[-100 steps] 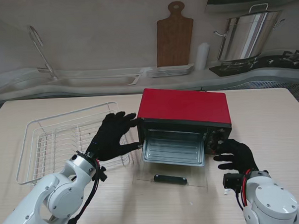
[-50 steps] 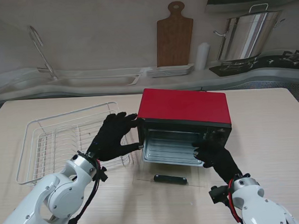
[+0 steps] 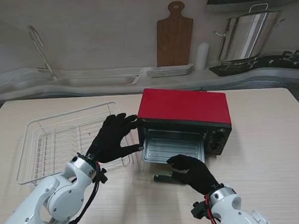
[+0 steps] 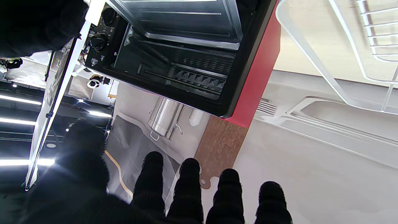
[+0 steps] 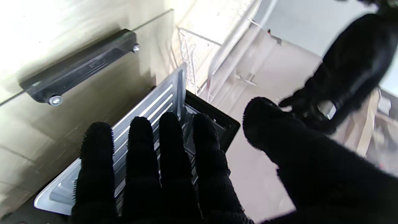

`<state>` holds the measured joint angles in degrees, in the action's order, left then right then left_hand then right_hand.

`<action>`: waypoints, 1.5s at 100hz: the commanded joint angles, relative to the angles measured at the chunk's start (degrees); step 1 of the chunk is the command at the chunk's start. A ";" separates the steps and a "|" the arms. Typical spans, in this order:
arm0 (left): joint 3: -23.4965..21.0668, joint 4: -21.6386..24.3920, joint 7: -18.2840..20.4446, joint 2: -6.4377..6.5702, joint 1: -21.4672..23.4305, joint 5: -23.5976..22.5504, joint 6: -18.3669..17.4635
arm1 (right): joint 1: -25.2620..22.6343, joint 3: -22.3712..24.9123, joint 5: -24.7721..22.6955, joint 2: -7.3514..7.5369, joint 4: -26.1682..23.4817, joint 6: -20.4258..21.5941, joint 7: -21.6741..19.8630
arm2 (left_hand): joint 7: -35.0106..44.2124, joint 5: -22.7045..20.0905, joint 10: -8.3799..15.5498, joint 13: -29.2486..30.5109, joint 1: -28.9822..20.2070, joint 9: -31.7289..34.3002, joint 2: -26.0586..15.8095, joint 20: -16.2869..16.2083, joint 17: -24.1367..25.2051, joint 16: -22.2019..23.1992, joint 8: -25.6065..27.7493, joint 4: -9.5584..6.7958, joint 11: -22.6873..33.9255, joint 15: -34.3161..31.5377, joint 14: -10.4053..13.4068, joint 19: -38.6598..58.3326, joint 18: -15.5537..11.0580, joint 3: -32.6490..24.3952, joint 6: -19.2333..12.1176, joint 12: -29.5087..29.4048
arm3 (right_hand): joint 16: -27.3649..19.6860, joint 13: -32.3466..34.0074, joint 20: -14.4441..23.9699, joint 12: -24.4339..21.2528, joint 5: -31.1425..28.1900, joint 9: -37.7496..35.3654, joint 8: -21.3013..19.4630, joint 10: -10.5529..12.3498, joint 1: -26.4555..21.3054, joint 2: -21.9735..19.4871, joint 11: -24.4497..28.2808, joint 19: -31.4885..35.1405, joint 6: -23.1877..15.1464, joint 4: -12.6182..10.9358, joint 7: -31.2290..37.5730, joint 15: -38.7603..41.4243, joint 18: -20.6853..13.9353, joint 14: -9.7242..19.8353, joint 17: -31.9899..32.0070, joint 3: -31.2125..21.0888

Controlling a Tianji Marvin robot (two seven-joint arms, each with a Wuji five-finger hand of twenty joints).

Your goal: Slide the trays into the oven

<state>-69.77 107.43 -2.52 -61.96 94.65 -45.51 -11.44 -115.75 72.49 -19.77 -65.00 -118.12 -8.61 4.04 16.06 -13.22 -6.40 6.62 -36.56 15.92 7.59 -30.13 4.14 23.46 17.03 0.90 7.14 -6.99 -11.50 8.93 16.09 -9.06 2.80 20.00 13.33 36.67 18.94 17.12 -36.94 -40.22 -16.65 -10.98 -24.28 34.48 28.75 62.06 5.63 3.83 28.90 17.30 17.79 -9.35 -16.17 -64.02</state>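
A red toaster oven [image 3: 184, 106] stands mid-table with its glass door [image 3: 170, 178] folded down flat; the door's black handle [image 3: 171, 178] lies nearest to me. A silver ribbed tray [image 3: 173, 149] sticks partway out of the oven mouth. My left hand [image 3: 114, 137], gloved black with its fingers spread, rests against the oven's left front corner. My right hand [image 3: 192, 171] hovers open above the door and the tray's near edge, holding nothing. In the right wrist view its fingers [image 5: 149, 161] spread over the tray [image 5: 149, 102] and the handle [image 5: 80, 67] shows beyond. The left wrist view looks into the oven cavity [image 4: 186, 59].
A white wire dish rack [image 3: 66, 140] stands left of the oven, close behind my left hand. A counter at the back carries a sink, a wooden cutting board [image 3: 174, 35], stacked plates and a steel pot [image 3: 245, 36]. Bare table lies right of the oven.
My right hand has swept from the oven's knob panel on the right to the left and nearer to me, over the open door. The left hand has stayed on the oven's corner.
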 commanded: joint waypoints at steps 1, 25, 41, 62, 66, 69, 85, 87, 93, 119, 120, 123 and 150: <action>-0.15 0.70 0.74 -0.36 0.58 0.04 0.05 | 0.31 -0.97 2.35 -0.18 1.15 0.49 -0.92 | -0.18 0.91 0.37 -1.69 0.30 -1.45 -1.87 0.39 1.25 -0.88 0.26 -1.04 -0.63 1.57 1.97 -2.80 -1.17 0.35 0.04 -1.21 | -0.35 -0.86 -0.88 -0.55 1.62 0.90 0.79 2.21 1.57 -0.48 0.20 -0.81 -1.46 -2.52 0.90 -0.20 -2.46 2.10 0.29 -1.44; -0.46 0.95 0.73 -0.34 0.90 -0.07 -0.09 | 2.92 -4.52 -2.59 0.39 4.40 0.37 -1.40 | -0.20 0.94 0.44 -1.69 0.26 -1.55 -1.88 0.39 1.24 -0.90 0.25 -1.05 -0.68 1.56 1.95 -2.81 -1.21 0.39 0.07 -1.22 | -2.06 -3.10 -2.58 -1.01 1.85 2.15 1.17 3.14 2.01 -0.75 -1.01 -4.61 -1.49 -2.58 1.19 -3.78 -7.40 4.57 3.47 -1.37; -0.68 1.08 0.60 -0.36 1.11 -0.11 -0.12 | 4.49 -6.29 -6.18 0.79 6.33 0.00 -1.69 | -0.16 0.87 0.51 -1.60 0.25 -1.45 -1.82 0.37 1.24 -0.90 0.27 -1.06 -0.62 1.52 2.00 -2.81 -1.20 0.39 -0.05 -1.20 | -2.64 -4.51 -3.23 -1.09 2.56 3.26 1.42 3.64 2.94 -1.64 -1.33 -6.06 -1.52 -2.65 0.92 -5.00 -9.30 5.72 5.03 -0.83; -0.90 1.26 0.62 -0.37 1.41 -0.06 0.06 | 6.61 -8.21 -7.95 1.19 8.40 -1.63 -3.07 | -0.13 0.89 0.55 -1.62 0.26 -1.44 -1.83 0.33 1.24 -0.90 0.28 -1.06 -0.55 1.52 1.98 -2.78 -1.21 0.38 0.00 -1.14 | -5.18 -7.24 -5.46 -2.27 3.91 5.15 2.63 4.21 3.63 -2.99 -4.04 -10.74 -1.33 -3.00 0.02 -9.64 -14.45 7.89 9.06 0.52; -0.94 1.32 0.66 -0.37 1.47 -0.04 0.15 | 7.00 -8.55 -8.23 1.23 8.73 -1.97 -3.18 | -0.12 0.88 0.52 -1.65 0.25 -1.46 -1.82 0.34 1.25 -0.90 0.27 -1.06 -0.57 1.53 1.96 -2.80 -1.21 0.38 -0.03 -1.15 | -5.90 -7.87 -6.00 -2.63 4.35 5.71 2.97 4.32 3.76 -3.26 -4.86 -11.82 -1.35 -3.04 -0.23 -10.93 -15.63 8.41 10.15 0.74; -0.96 1.35 0.67 -0.37 1.51 -0.03 0.22 | 7.28 -8.76 -8.37 1.26 8.96 -2.19 -3.31 | -0.12 0.88 0.52 -1.63 0.26 -1.42 -1.85 0.34 1.25 -0.90 0.28 -1.05 -0.55 1.52 1.99 -2.80 -1.21 0.38 0.00 -1.14 | -6.34 -8.21 -6.25 -2.85 4.59 6.17 3.14 4.44 3.88 -3.49 -5.39 -12.30 -1.40 -3.05 -0.34 -11.71 -16.16 8.71 10.53 0.92; -1.11 1.55 0.65 -0.37 1.78 -0.13 0.45 | 8.75 -9.82 -7.72 1.00 9.83 -4.06 -3.00 | -0.09 0.84 0.46 -1.64 0.21 -1.44 -1.80 0.33 1.23 -0.90 0.29 -1.06 -0.55 1.52 1.94 -2.80 -1.22 0.37 0.02 -1.13 | -8.21 -7.80 -6.63 -3.22 5.26 7.28 3.55 4.62 4.10 -3.91 -6.40 -12.71 -1.46 -3.23 0.03 -14.74 -16.77 9.09 10.85 1.33; -1.14 1.58 0.65 -0.37 1.83 -0.13 0.47 | 8.86 -9.90 -7.63 0.93 9.85 -4.27 -2.83 | -0.09 0.84 0.51 -1.62 0.24 -1.40 -1.82 0.33 1.24 -0.90 0.29 -1.05 -0.54 1.51 1.94 -2.80 -1.22 0.38 -0.01 -1.12 | -8.30 -7.67 -6.62 -3.20 5.32 7.29 3.56 4.60 4.11 -3.93 -6.36 -12.67 -1.48 -3.23 0.06 -14.87 -16.78 9.01 10.83 1.32; -1.25 1.68 0.61 -0.37 1.98 -0.20 0.53 | 9.14 -10.10 -7.51 0.77 9.92 -4.70 -2.29 | -0.10 0.84 0.52 -1.59 0.24 -1.37 -1.83 0.32 1.24 -0.89 0.28 -1.05 -0.53 1.50 1.97 -2.79 -1.22 0.38 0.03 -1.12 | -8.50 -7.59 -6.61 -3.16 5.30 7.42 3.59 4.64 4.17 -3.91 -6.31 -12.62 -1.45 -3.22 0.21 -15.19 -16.80 9.06 10.90 1.30; -1.56 1.97 0.52 -0.41 2.46 -0.09 0.76 | 9.58 -10.53 -7.30 0.19 9.53 -5.54 -0.14 | -0.09 0.69 0.39 -1.63 0.25 -1.33 -1.80 0.33 1.24 -0.91 0.27 -1.04 -0.53 1.52 1.98 -2.81 -1.21 0.39 0.12 -1.12 | -9.10 -7.55 -6.58 -3.03 5.37 8.23 3.79 4.57 4.23 -3.66 -6.10 -12.45 -1.22 -3.20 0.65 -16.18 -17.31 9.18 11.09 0.95; -1.57 1.99 0.51 -0.41 2.48 -0.11 0.77 | 9.57 -10.54 -7.28 0.17 9.50 -5.56 -0.08 | -0.09 0.67 0.41 -1.63 0.23 -1.36 -1.80 0.33 1.24 -0.91 0.28 -1.04 -0.55 1.52 1.98 -2.81 -1.21 0.38 0.13 -1.12 | -9.11 -7.52 -6.57 -3.02 5.35 8.23 3.80 4.56 4.22 -3.66 -6.08 -12.43 -1.20 -3.20 0.67 -16.19 -17.28 9.18 11.07 0.93; -1.60 2.02 0.51 -0.41 2.53 -0.12 0.79 | 9.57 -10.55 -7.23 0.13 9.41 -5.61 0.07 | -0.10 0.69 0.44 -1.63 0.27 -1.33 -1.82 0.33 1.24 -0.91 0.27 -1.04 -0.54 1.52 2.02 -2.82 -1.21 0.39 0.09 -1.12 | -9.15 -7.56 -6.56 -3.01 5.34 8.26 3.82 4.63 4.29 -3.68 -6.05 -12.40 -1.26 -3.19 0.69 -16.26 -17.29 9.25 11.08 0.92; -1.77 2.25 0.46 -0.41 2.88 -0.26 1.02 | 10.02 -11.01 -7.23 -0.32 9.44 -5.99 1.76 | -0.12 0.71 0.31 -1.63 0.22 -1.37 -1.78 0.32 1.22 -0.92 0.26 -1.04 -0.56 1.53 2.06 -2.81 -1.25 0.36 0.14 -1.12 | -9.49 -8.64 -6.61 -2.96 5.96 9.81 4.12 4.89 4.36 -3.68 -6.02 -12.53 -1.20 -3.16 0.74 -16.93 -17.93 9.64 11.92 0.68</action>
<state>-71.38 108.94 -2.89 -62.02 96.92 -45.72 -10.73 -105.61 61.77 -26.88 -64.61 -108.34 -14.53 6.22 16.06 -13.22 -6.40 6.62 -36.56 15.92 7.59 -30.13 4.15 23.43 17.03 0.90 7.14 -6.98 -11.49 8.93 16.09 -9.06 2.81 19.99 4.83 29.66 13.08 13.97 -33.29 -32.31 -13.72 -8.01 -21.62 31.09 22.60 49.98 5.36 3.85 29.06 2.58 1.84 -2.68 -5.25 -63.77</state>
